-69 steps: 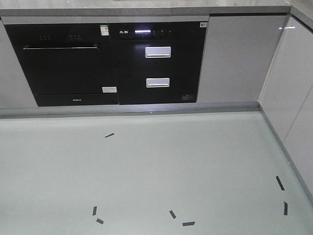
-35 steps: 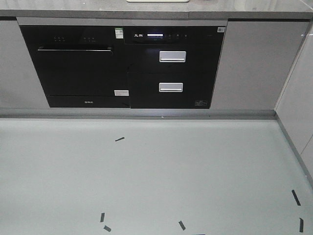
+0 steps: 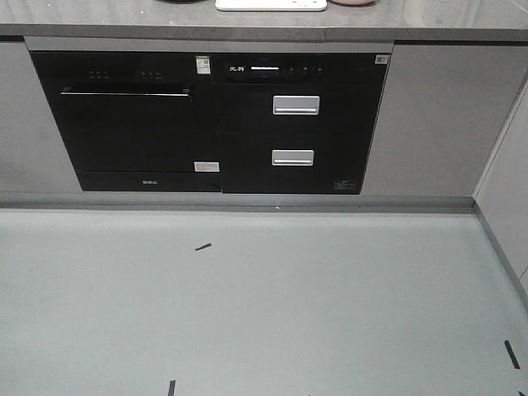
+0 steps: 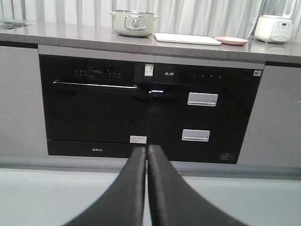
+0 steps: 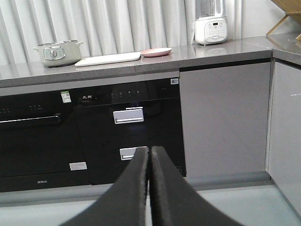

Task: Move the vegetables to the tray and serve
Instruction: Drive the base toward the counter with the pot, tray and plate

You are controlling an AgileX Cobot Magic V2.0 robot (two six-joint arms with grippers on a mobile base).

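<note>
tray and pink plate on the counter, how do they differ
The tray is cream-white and rectangular with rounded corners; the plate is pink and round. The tray is clearly the larger of the two. The tray lies nearer the pale green pot, the plate nearer the white blender. Both are low and flat, side by side on the grey counter.

Grey counter w/ black built-in appliances, grey floor.
</note>
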